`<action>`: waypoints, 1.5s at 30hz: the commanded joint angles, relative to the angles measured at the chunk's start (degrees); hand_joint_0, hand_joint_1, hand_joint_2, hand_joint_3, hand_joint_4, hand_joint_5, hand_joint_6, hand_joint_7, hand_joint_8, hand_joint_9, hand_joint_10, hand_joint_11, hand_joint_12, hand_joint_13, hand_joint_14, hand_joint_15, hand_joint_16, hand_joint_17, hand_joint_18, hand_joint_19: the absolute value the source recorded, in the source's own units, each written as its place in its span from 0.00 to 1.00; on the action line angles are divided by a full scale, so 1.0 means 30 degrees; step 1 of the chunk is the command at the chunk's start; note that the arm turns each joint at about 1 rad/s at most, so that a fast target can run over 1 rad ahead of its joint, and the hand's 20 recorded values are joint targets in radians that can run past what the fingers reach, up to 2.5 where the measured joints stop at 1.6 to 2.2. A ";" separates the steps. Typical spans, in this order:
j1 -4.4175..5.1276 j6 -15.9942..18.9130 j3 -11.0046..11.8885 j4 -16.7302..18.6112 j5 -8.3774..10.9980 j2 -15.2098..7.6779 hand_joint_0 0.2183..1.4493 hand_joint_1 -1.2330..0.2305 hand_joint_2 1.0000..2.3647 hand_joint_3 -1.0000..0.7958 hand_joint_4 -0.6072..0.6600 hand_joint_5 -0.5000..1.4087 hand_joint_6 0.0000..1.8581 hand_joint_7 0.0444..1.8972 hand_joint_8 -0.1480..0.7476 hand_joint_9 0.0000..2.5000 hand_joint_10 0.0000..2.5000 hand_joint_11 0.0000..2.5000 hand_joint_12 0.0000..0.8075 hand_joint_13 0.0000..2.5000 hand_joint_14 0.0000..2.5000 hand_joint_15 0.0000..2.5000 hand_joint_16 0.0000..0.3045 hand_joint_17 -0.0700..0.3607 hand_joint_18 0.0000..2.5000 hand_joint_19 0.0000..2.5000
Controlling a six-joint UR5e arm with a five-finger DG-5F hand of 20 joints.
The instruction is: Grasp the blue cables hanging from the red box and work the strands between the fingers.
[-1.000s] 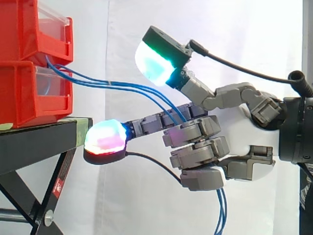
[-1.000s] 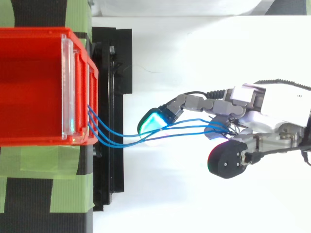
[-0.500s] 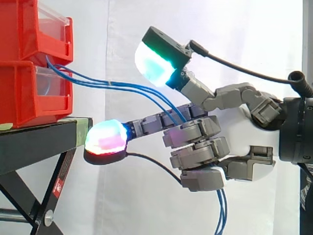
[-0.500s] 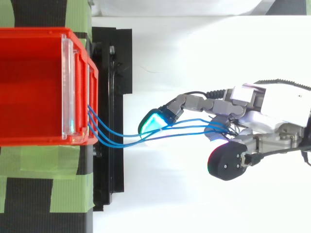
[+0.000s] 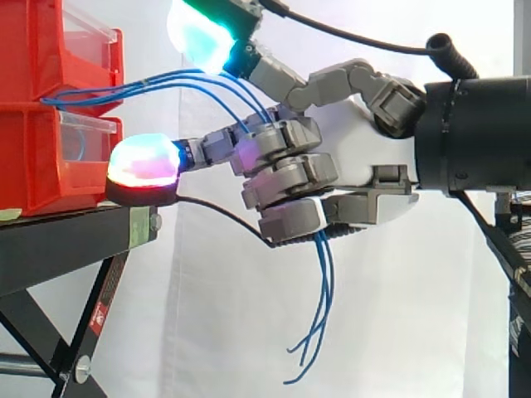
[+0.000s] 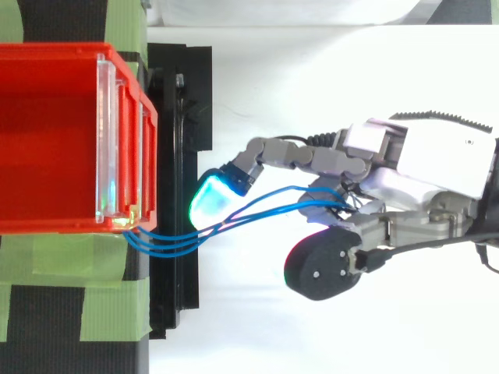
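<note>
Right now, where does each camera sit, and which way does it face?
Side view: beside the work at about its height, looking level across the red bins and black stand; the hand enters from the right, fingers curled round the blue cables.
Top view: above, looking down on the same bins and stand; the hand reaches in from the right.
Shared: the hand, cables, bins and stand.

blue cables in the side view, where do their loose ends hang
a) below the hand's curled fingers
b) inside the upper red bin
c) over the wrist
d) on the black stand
a: the blue cables pass through the hand and dangle free beneath it
</note>
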 commanded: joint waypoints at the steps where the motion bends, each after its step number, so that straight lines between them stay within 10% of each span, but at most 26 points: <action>1: -0.0034 0.0082 0.0665 -0.3518 0.0663 -0.0010 0.51 0.49 0.00 0.00 0.67 0.30 0.00 0.68 0.59 0.39 1.00 1.00 0.52 0.43 1.00 0.66 0.15 0.40 0.58 0.47; 6: -0.0004 0.0023 0.0811 -0.3753 0.2128 0.0020 0.51 0.48 0.00 0.00 0.67 0.31 0.00 0.70 0.59 0.39 1.00 1.00 0.52 0.43 1.00 0.66 0.15 0.40 0.58 0.47; 21: 0.0113 -0.0475 0.1866 -0.3987 0.2245 0.0869 0.50 0.48 0.00 0.00 0.67 0.32 0.00 0.72 0.59 0.39 1.00 1.00 0.52 0.43 1.00 0.66 0.15 0.40 0.58 0.47; 36: 0.0230 -0.2115 0.1866 -0.3928 0.2655 0.1280 0.53 0.46 0.00 0.02 0.66 0.26 0.37 0.62 0.59 0.39 1.00 1.00 0.52 0.43 1.00 0.66 0.15 0.40 0.58 0.47; 45: 0.0259 -0.2174 0.1837 -0.3928 0.3388 0.1280 0.52 0.47 0.00 0.00 0.67 0.34 0.20 0.68 0.59 0.39 1.00 1.00 0.52 0.43 1.00 0.66 0.15 0.40 0.58 0.47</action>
